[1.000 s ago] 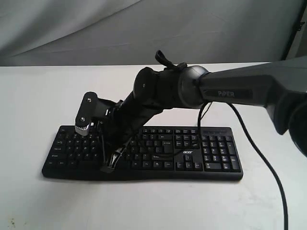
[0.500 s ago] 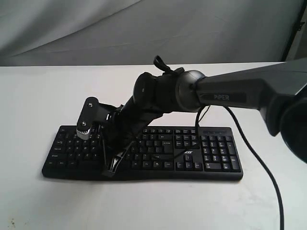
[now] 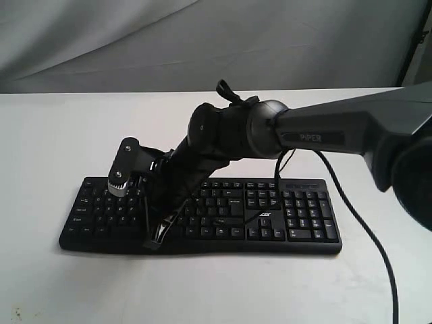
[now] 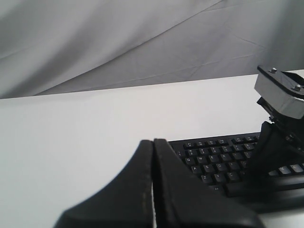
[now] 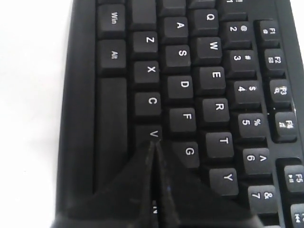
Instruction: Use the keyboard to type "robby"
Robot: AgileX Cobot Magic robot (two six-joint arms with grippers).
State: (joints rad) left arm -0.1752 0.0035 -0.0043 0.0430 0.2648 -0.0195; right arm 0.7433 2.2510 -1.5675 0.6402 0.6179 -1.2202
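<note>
The black keyboard lies flat across the white table, with white legends and an acer logo. My right arm reaches across its left half. The right gripper is shut, its tips down on the bottom letter row. In the right wrist view the shut right gripper ends just past the V key; the tips cover the key between V and N. The left gripper is shut on nothing and hangs off the keyboard's left end. It is out of the exterior view.
The right arm's wrist camera housing hangs over the upper-left keys. A black cable trails over the table past the keyboard's right end. A grey cloth backdrop rises behind the table.
The right gripper dropped slightly onto the bottom letter row, then held still over the last half second.
</note>
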